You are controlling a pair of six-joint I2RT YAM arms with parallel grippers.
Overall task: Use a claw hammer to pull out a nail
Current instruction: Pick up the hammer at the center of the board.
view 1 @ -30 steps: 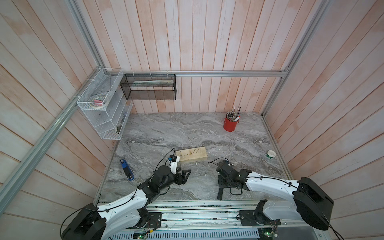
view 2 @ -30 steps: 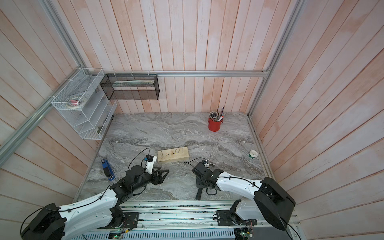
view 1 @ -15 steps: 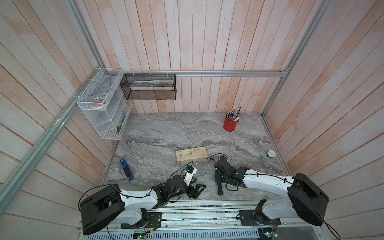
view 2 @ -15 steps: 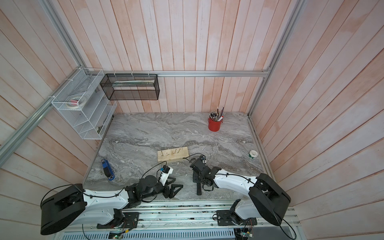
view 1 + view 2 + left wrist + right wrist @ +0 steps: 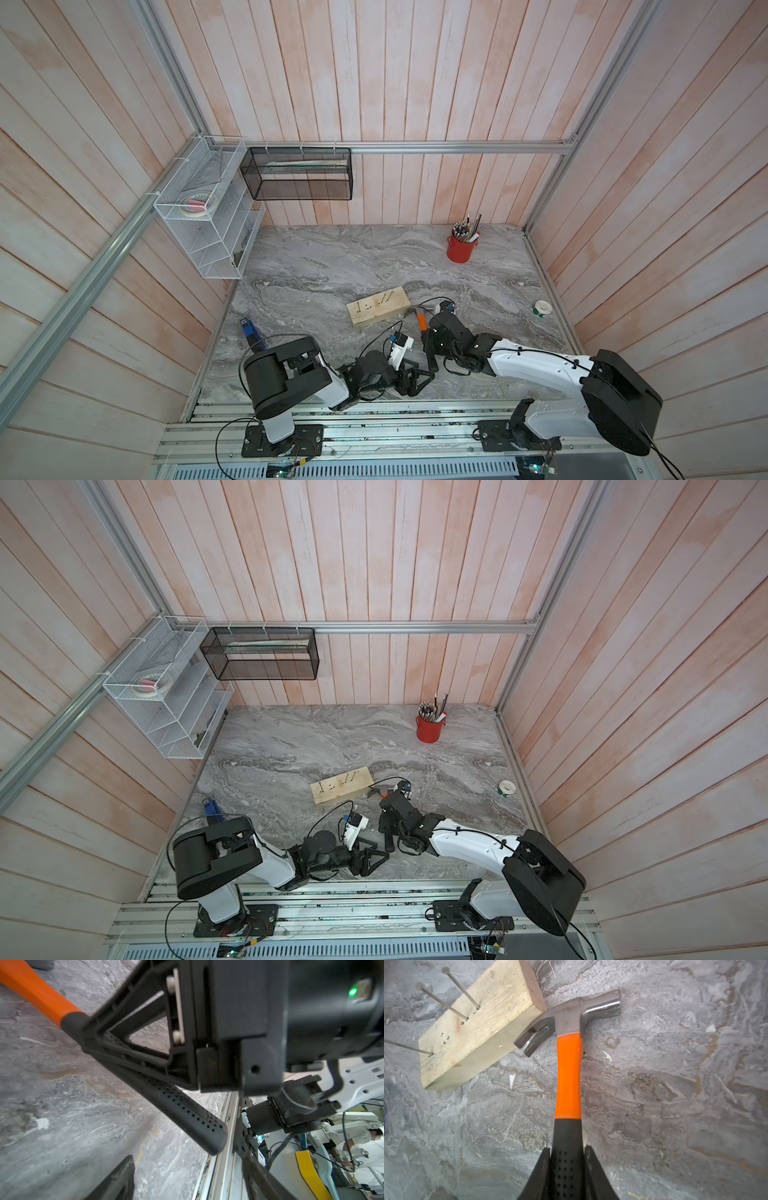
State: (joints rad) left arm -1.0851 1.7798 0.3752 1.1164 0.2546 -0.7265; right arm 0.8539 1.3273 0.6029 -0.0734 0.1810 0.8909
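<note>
The claw hammer (image 5: 568, 1076) has a silver head, an orange shaft and a black dotted handle. My right gripper (image 5: 567, 1148) is shut on the black handle. The hammer's claw sits close against the near corner of the wooden block (image 5: 477, 1028), low beside the table. Three long nails (image 5: 444, 1002) stand slanted out of the block's top. In both top views the hammer (image 5: 421, 321) (image 5: 376, 789) lies right of the block (image 5: 378, 307) (image 5: 341, 787). My left gripper (image 5: 189, 1180) (image 5: 411, 376) is open and empty, just beyond the handle's butt end (image 5: 180, 1109).
A red cup of pens (image 5: 461, 249) stands at the back right and a tape roll (image 5: 542, 308) lies by the right wall. A blue tool (image 5: 248, 328) lies at the left edge. The metal front rail (image 5: 374, 415) runs right behind my left gripper.
My left arm has swung right and back toward the front rail, ending by the hammer's butt end. My right gripper has carried the hammer a little forward, toward the block.
</note>
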